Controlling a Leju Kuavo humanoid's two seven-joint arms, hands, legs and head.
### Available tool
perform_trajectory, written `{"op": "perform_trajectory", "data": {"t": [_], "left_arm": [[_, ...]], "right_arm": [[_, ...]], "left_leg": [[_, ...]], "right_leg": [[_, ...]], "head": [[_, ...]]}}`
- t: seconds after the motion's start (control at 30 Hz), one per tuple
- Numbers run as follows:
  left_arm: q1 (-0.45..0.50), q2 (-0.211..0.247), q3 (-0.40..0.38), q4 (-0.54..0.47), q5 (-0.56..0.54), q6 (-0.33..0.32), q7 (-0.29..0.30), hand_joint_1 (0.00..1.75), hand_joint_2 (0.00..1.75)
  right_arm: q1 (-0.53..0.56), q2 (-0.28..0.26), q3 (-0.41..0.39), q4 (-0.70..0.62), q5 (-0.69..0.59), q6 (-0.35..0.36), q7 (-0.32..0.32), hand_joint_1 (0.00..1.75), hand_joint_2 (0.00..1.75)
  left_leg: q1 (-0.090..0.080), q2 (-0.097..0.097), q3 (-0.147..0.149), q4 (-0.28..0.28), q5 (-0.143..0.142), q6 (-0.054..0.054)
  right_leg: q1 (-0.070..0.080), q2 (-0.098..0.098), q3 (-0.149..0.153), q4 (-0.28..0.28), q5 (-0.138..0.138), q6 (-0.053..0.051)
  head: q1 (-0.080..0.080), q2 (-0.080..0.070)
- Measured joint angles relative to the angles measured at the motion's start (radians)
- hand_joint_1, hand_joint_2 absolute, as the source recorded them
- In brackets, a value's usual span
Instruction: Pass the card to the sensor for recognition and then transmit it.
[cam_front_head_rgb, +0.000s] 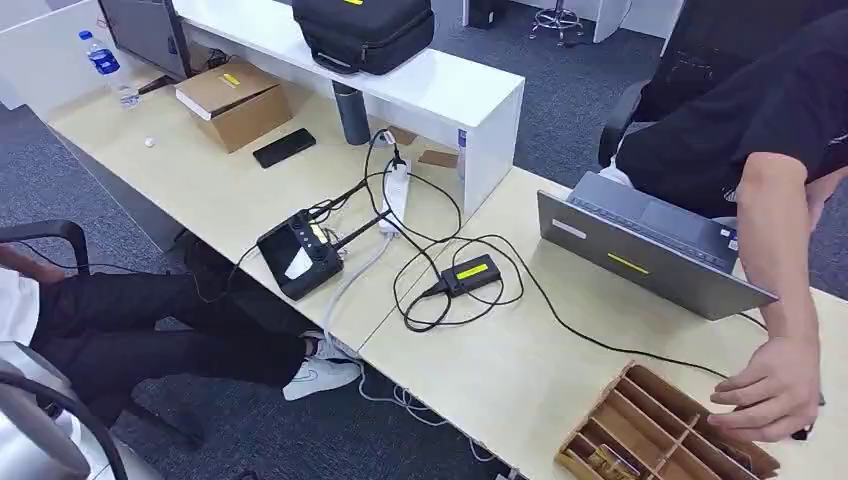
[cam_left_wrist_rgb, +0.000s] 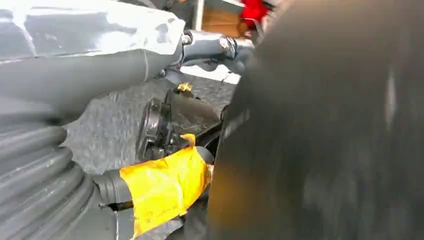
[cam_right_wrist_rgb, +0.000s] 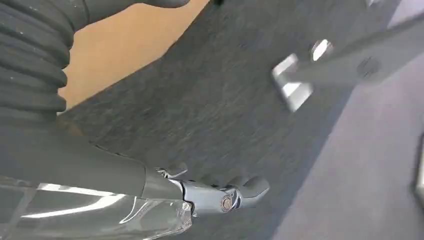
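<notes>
- My left hand (cam_left_wrist_rgb: 160, 130) is hanging close beside a dark blurred shape; one of its fingers (cam_left_wrist_rgb: 165, 187) is wearing a wrap of yellow tape, and I cannot tell whether the fingers are open or closed.
- My right hand (cam_right_wrist_rgb: 100, 170) is hanging over grey carpet (cam_right_wrist_rgb: 215, 100), with a silver-tipped finger (cam_right_wrist_rgb: 220, 197) reaching out over it; I cannot tell whether these fingers are open or closed either.
- A power adapter, a small black box with a yellow-green label, is lying flat near the middle of the pale counter (cam_front_head_rgb: 500, 370), and a black cable (cam_front_head_rgb: 560, 315) is looping around it.
- I cannot tell where the card is lying.
- A wooden tray (cam_front_head_rgb: 690, 405) with slotted compartments is sitting at the near right of the counter, well apart from the power adapter.
- A person's hand (cam_front_head_rgb: 775, 390) is resting on the right end of that tray.
- A grey laptop (cam_front_head_rgb: 650, 245) is standing open just beyond the tray, to the right of the power adapter.
- A black controller (cam_front_head_rgb: 300, 255) is sitting to the left of the power adapter, with a white power strip (cam_front_head_rgb: 395, 195) just behind it.
- Farther left, a cardboard box (cam_front_head_rgb: 232, 100) and a black phone (cam_front_head_rgb: 284, 147) are lying near each other.
</notes>
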Motion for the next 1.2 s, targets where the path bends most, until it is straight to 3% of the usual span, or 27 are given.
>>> {"op": "perform_trajectory", "data": {"t": [0.07,0.17,0.23,0.33,0.43,0.5,0.67,0.8,0.97,1.2], "left_arm": [[-0.040,0.031,0.004,0.007,-0.118,-0.056,-0.024,0.00,1.75],[-0.165,0.100,0.005,0.022,-0.465,-0.327,-0.192,0.00,1.75],[-0.297,0.103,0.023,0.040,-0.617,-0.489,-0.281,0.00,1.75],[-0.506,0.115,0.026,0.037,-0.826,-0.712,-0.371,0.00,1.75],[-0.675,0.120,0.026,0.003,-0.944,-0.883,-0.392,0.00,1.75],[-0.731,0.099,0.026,-0.002,-0.928,-0.950,-0.332,0.00,1.75],[-0.698,0.097,0.026,0.018,-0.776,-0.887,-0.149,0.00,1.75],[-0.553,0.133,0.033,0.065,-0.576,-0.770,0.008,0.00,1.75],[-0.298,0.165,0.090,0.095,-0.248,-0.640,0.213,0.00,1.75],[-0.041,0.160,0.123,0.099,0.145,-0.418,0.411,0.00,1.75]], "right_arm": [[0.017,0.007,-0.016,0.055,0.021,-0.004,0.008,0.00,1.75],[0.019,0.018,-0.014,0.155,0.097,-0.024,0.057,0.00,1.75],[0.020,0.024,-0.003,0.225,0.147,-0.040,0.078,0.00,1.75],[0.019,0.036,0.020,0.297,0.203,-0.040,0.098,0.00,1.75],[0.026,0.048,0.061,0.357,0.296,-0.040,0.151,0.00,1.75],[0.028,0.060,0.104,0.392,0.362,-0.035,0.201,0.00,1.75],[0.040,0.070,0.186,0.447,0.423,-0.009,0.266,0.00,1.75],[0.058,0.072,0.210,0.469,0.436,0.010,0.293,0.00,1.75],[0.077,0.072,0.223,0.485,0.454,0.056,0.326,0.00,1.75],[0.097,0.072,0.233,0.504,0.480,0.145,0.367,0.00,1.75]], "left_leg": [[0.001,-0.001,-0.001,0.000,0.000,0.000],[0.000,-0.002,0.002,-0.001,0.001,-0.001],[0.001,-0.008,0.000,0.000,0.005,-0.001],[0.002,-0.011,-0.001,0.000,0.008,-0.003],[0.000,-0.010,0.000,0.000,0.009,-0.003],[0.000,-0.005,0.000,0.000,0.009,-0.003],[0.000,0.005,0.002,0.000,0.006,-0.002],[0.000,0.011,0.002,-0.001,0.002,-0.004],[0.000,0.015,0.002,-0.001,-0.001,-0.003],[0.000,0.015,0.002,-0.001,-0.003,-0.002]], "right_leg": [[0.001,-0.001,0.000,0.000,0.000,0.000],[0.001,-0.002,0.001,0.001,0.000,0.000],[0.001,-0.008,0.001,0.001,0.000,-0.001],[0.002,-0.011,0.002,0.002,0.002,-0.003],[0.002,-0.010,0.001,0.002,0.004,-0.003],[0.002,-0.006,0.001,0.002,0.005,-0.003],[0.001,0.005,-0.001,0.002,0.005,-0.003],[0.001,0.011,-0.004,0.002,0.004,-0.003],[0.001,0.014,-0.005,0.002,0.002,-0.004],[0.000,0.014,-0.004,0.002,0.000,-0.002]], "head": [[0.000,0.000],[-0.002,0.000],[0.001,0.000],[0.000,0.000],[0.000,0.000],[0.000,0.000],[0.000,0.000],[0.000,0.000],[0.000,0.000],[0.000,0.000]]}}
